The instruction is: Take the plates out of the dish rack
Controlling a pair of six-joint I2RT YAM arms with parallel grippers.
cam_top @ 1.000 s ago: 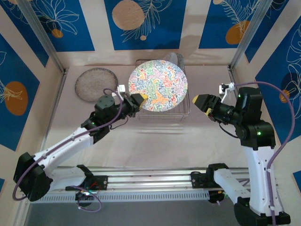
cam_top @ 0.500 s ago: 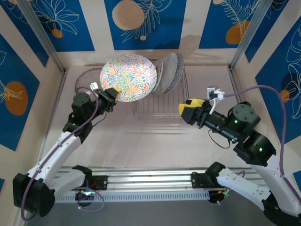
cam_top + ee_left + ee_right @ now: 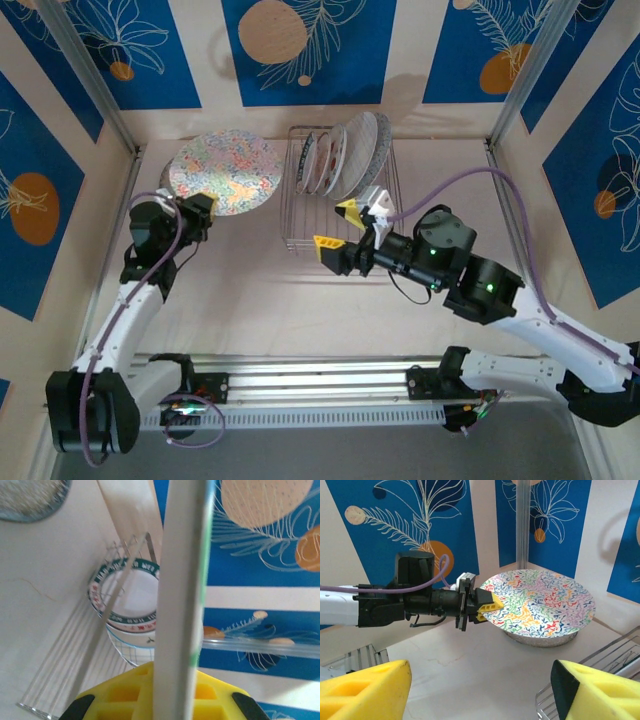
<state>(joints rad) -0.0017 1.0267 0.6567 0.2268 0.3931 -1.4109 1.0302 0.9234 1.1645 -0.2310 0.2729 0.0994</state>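
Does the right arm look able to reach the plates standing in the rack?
Probably yes: the right tool hangs open at the rack's near side, nothing between it and the plates; the left tool holds the patterned plate off to the left.

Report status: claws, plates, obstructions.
Left claw shut on squiggle plate, over grey plate. Right claw open, empty, before dish rack. Other plates racked upright. No visible obstruction.

Multicolour squiggle plate (image 3: 224, 172) is out of the rack, tilted near flat, its rim pinched in the left claw (image 3: 203, 205), just above a speckled grey plate (image 3: 540, 639) lying flat on the desk (image 3: 300, 300) at far left. Silver wire dish rack (image 3: 296, 215) sits mid-back on the desk. In its back slots plates stand upright, leaning together: green-rimmed white plate (image 3: 132, 597) with red motifs, others edge-on, large speckled grey plate (image 3: 362, 150) at the right end.
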